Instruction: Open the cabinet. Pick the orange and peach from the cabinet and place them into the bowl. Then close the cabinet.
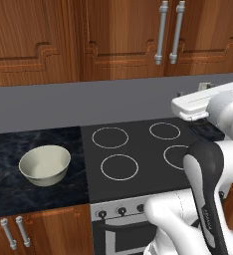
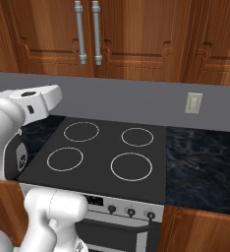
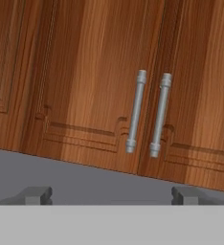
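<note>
A: Item one, the cabinet (image 1: 138, 35)?
B: Reddish-brown wall unit above the stove (image 1: 138, 154), both doors closed. Two vertical silver bar handles (image 3: 147, 115) side by side at the door seam. Fruit not visible.

A: The bowl (image 1: 45, 165)?
B: Cream-white, deep, upright on the dark marble counter (image 1: 9, 149) just left of the stove. Nothing visible inside.

A: The gripper (image 3: 111, 195)?
B: Jaws spread wide, nothing between them. In the hand view the two dark fingertips (image 3: 35, 195) stand far apart, facing the cabinet handles from below, well apart from them. The white arm (image 1: 208, 104) reaches over the stove's right side.

A: Other fixtures?
B: Wall outlet (image 2: 193, 103) on the grey backsplash (image 1: 63, 104), right of the stove; control knobs (image 2: 130, 212) along the stove front
</note>
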Tool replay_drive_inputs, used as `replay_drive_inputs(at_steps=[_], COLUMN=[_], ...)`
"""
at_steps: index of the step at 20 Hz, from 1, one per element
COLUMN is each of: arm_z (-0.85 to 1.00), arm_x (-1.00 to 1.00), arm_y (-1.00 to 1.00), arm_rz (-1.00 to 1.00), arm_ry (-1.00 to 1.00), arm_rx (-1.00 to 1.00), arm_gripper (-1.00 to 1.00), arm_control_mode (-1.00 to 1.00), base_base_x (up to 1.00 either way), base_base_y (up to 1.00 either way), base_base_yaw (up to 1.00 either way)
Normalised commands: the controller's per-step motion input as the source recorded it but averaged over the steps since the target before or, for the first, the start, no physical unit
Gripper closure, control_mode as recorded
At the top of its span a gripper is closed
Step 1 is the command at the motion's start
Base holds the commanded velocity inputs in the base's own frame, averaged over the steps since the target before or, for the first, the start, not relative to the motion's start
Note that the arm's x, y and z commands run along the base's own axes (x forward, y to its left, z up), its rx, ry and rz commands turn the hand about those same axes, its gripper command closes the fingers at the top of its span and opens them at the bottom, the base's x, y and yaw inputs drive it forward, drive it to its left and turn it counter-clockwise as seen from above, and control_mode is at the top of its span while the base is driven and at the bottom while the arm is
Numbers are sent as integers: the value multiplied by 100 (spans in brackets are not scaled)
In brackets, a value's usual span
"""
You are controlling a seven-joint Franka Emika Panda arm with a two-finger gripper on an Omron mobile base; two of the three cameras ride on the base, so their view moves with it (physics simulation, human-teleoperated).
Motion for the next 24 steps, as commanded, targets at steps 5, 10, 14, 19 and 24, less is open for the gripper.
replay_drive_inputs(at_steps=[5, 10, 14, 19, 24], arm_z=[0, 4, 3, 0, 0], arm_x=[0, 0, 0, 0, 26], arm_y=[-1, -18, -23, -24, -30], arm_rz=[0, 0, 0, 0, -5], arm_ry=[-1, -9, -7, -8, -7], arm_rx=[0, 1, 3, 2, 0], arm_gripper=[-100, -100, -100, -100, -100], arm_control_mode=[-100, -100, -100, -100, -100], base_base_x=[0, 0, 0, 0, 0], base_base_y=[0, 0, 0, 0, 0], base_base_yaw=[0, 0, 0, 0, 0])
